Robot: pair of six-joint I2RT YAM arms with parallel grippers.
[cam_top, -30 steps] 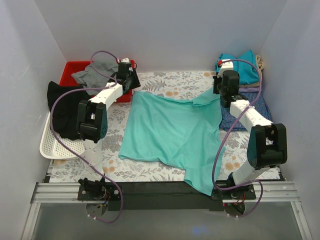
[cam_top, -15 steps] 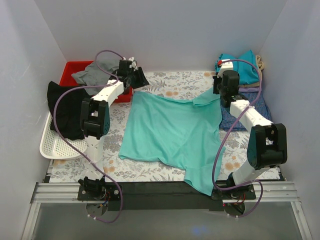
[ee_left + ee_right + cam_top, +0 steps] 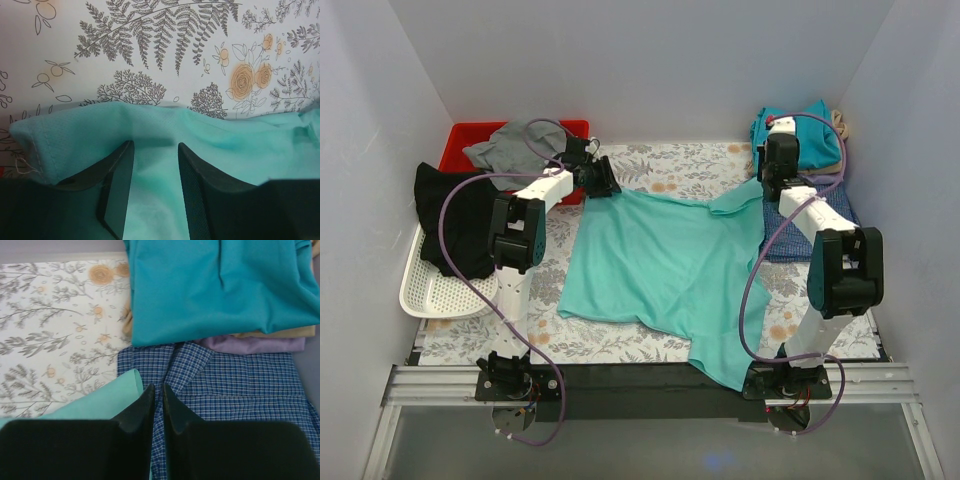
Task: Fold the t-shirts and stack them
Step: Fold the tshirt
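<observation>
The left claw (image 3: 603,181) has swung right onto the mint shirt's (image 3: 660,270) upper-left corner, jaws half-wide astride the hem. The right claw (image 3: 157,388), at the upper-right corner, is barely parted, holding nothing visible. A shallow pinch could slip and bunch the shirt, which lies spread mid-surface (image 3: 660,165).

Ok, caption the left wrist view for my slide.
Left gripper, jaws apart, low over the hemmed edge of a mint-green cloth t-shirt on a fern-and-flower printed table cover.

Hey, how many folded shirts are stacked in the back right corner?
4: teal shirt on top, beige shirt and lavender shirt under it, blue check shirt lowest; others may be hidden.
</observation>
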